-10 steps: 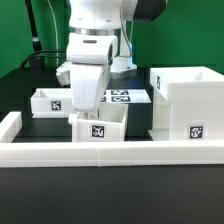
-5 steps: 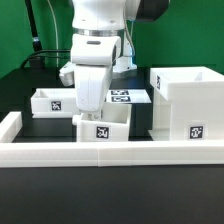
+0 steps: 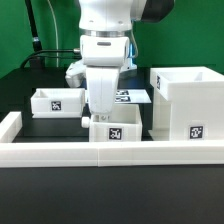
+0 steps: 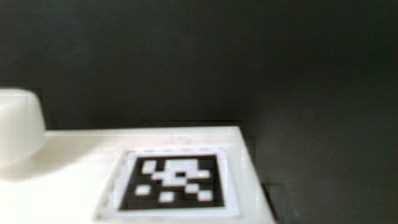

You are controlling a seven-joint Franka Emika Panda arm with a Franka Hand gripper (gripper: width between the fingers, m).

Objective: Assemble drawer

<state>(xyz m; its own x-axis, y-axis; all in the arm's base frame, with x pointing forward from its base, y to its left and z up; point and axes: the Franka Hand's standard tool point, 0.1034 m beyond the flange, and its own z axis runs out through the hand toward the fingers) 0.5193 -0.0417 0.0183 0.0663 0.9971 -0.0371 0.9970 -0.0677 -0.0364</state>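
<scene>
The tall white housing (image 3: 185,100) stands at the exterior view's right, open side up, with a tag on its front. One small tray (image 3: 57,101) lies at the left. The other small tray (image 3: 115,130) sits in the middle, against the low front wall and close to the housing. My gripper (image 3: 100,113) reaches down into this tray and is shut on its wall; the fingertips are hidden by the tray. The wrist view shows a white tray face (image 4: 71,160) with a tag (image 4: 178,182) and a white knob (image 4: 15,130); no fingers show there.
A long low white wall (image 3: 60,155) edges the table's front and left. The marker board (image 3: 128,97) lies flat behind the middle tray. The table top is black, and a green backdrop stands behind.
My gripper has moved toward the exterior view's right, and the middle tray has moved with it, closer to the housing. The left tray and the housing have not moved.
</scene>
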